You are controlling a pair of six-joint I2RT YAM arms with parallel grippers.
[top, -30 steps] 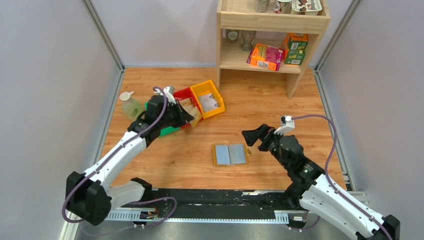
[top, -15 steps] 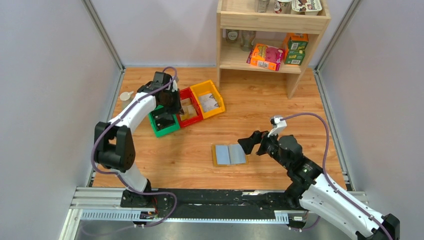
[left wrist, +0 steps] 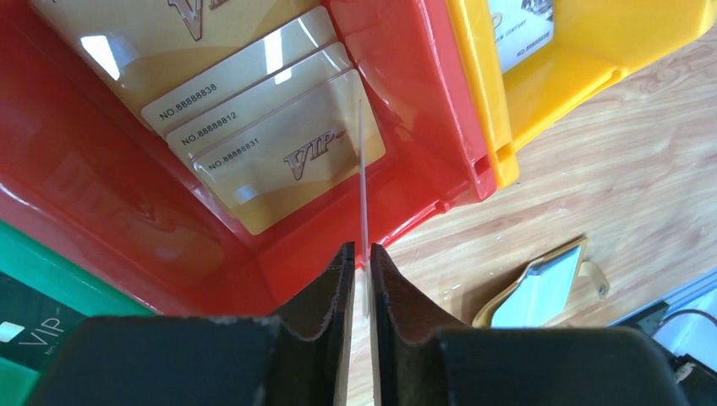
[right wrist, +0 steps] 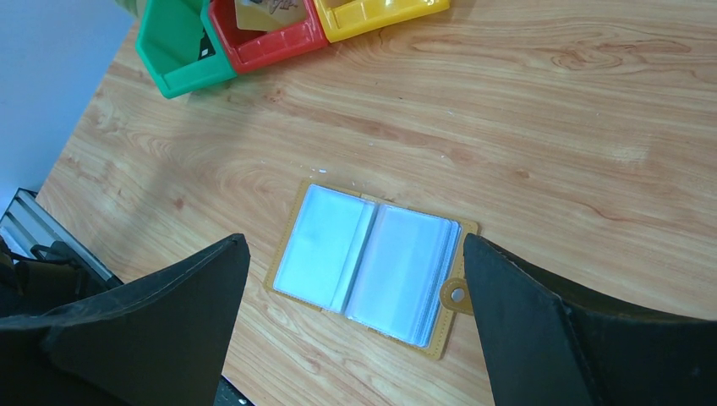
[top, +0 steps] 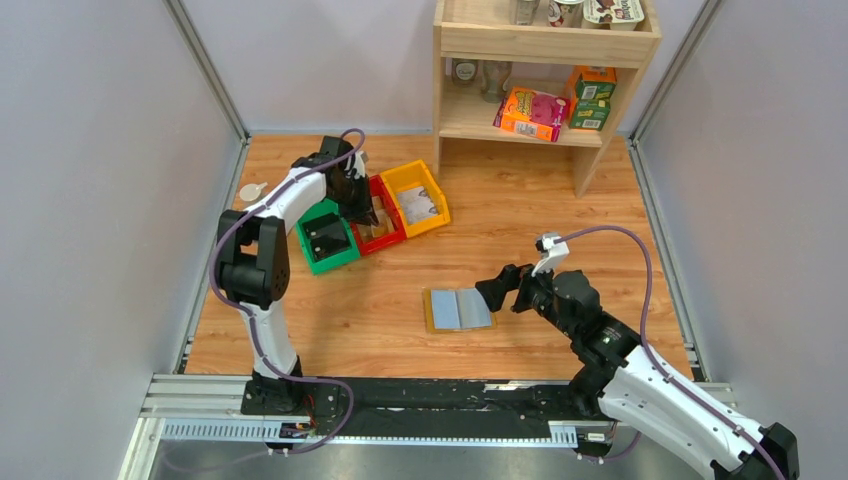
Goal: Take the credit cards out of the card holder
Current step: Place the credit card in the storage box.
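Note:
The card holder lies open on the wood, mustard rim round pale blue-grey pockets; its corner also shows in the left wrist view. My right gripper hovers at its right edge, wide open and astride it, holding nothing. My left gripper hangs over the red bin. Its jaws are parted a crack, and a thin credit card stands edge-on in the gap with light showing beside it. Several gold credit cards lie in the red bin.
A green bin holding a dark card stands left of the red one and a yellow bin right of it. A wooden shelf with boxes stands at the back. A bottle top shows by the left wall.
The left arm has reached back over the red bin and its jaws have parted slightly round the card. The right gripper has moved slightly down and closer to the card holder.

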